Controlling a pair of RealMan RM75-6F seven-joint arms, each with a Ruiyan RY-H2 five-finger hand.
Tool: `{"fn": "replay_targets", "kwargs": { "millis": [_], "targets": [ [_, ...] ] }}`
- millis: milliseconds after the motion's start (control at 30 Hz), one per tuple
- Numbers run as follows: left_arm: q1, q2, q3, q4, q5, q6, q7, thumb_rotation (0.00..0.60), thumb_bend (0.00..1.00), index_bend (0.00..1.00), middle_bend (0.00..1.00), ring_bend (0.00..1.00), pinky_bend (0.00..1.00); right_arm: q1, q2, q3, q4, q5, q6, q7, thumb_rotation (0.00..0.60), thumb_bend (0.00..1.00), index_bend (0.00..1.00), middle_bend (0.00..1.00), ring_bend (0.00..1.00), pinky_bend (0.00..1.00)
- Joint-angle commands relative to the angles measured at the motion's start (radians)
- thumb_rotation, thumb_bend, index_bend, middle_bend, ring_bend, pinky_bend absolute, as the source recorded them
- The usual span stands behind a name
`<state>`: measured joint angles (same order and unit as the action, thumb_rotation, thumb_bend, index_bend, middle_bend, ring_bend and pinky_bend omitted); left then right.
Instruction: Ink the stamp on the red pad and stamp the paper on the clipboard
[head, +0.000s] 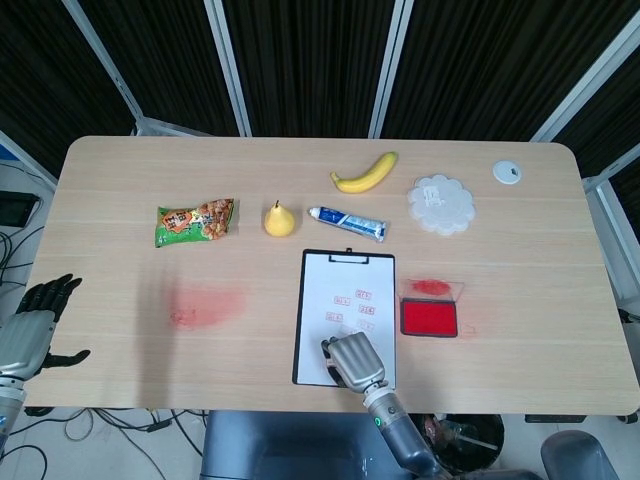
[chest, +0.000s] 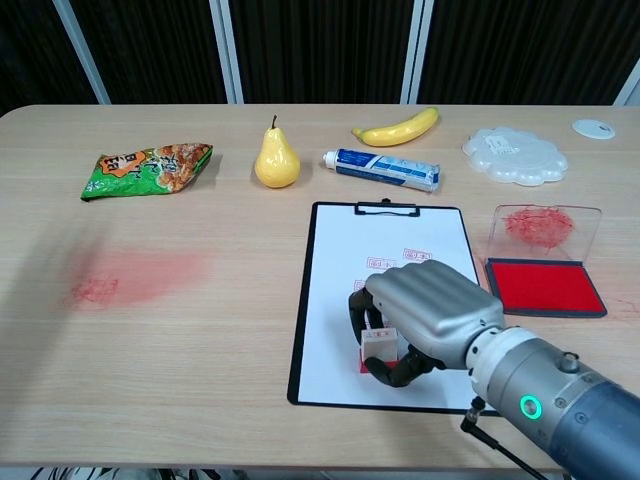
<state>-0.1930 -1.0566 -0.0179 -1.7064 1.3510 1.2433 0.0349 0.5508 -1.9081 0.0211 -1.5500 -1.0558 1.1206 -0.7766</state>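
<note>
The chest view shows the right robot hand (chest: 425, 318) gripping the stamp (chest: 379, 348) on paper (chest: 385, 250).
</note>
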Motion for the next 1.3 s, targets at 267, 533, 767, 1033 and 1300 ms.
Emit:
{"fn": "replay_targets", "kwargs": {
  "millis": [267,533,767,1033,1300],
  "targets": [
    [0.000,0.001,0.000,-0.001,0.000,0.000,-0.001,0.600,0.04,0.00,0.00,0.00,0.00,-0.001,0.000,0.012,-0.006,-0.019,0.009,0.017,0.600,0.72,0.93,0.89,0.88,0.88],
    [0.001,-0.001,0.000,-0.001,-0.001,0.002,0.002,0.600,0.04,0.00,0.00,0.00,0.00,0.010,0.019,0.056,-0.028,-0.050,0.024,0.040,0.600,0.72,0.93,0.89,0.88,0.88],
    [0.001,-0.001,0.000,-0.003,-0.002,0.002,0.003,0.600,0.04,0.00,0.00,0.00,0.00,0.021,0.034,0.085,-0.050,-0.048,0.030,0.038,0.600,0.72,0.93,0.89,0.88,0.88],
    [0.001,-0.004,-0.002,-0.003,-0.006,0.005,0.006,0.600,0.04,0.00,0.00,0.00,0.00,0.034,0.071,0.115,-0.094,-0.054,0.046,0.020,0.600,0.72,0.93,0.89,0.88,0.88],
    [0.005,-0.011,-0.003,0.002,0.002,0.020,0.013,0.600,0.04,0.00,0.00,0.00,0.00,0.011,0.179,0.116,-0.171,-0.057,0.085,0.018,0.600,0.72,0.93,0.89,0.88,0.88]
  ]
}}
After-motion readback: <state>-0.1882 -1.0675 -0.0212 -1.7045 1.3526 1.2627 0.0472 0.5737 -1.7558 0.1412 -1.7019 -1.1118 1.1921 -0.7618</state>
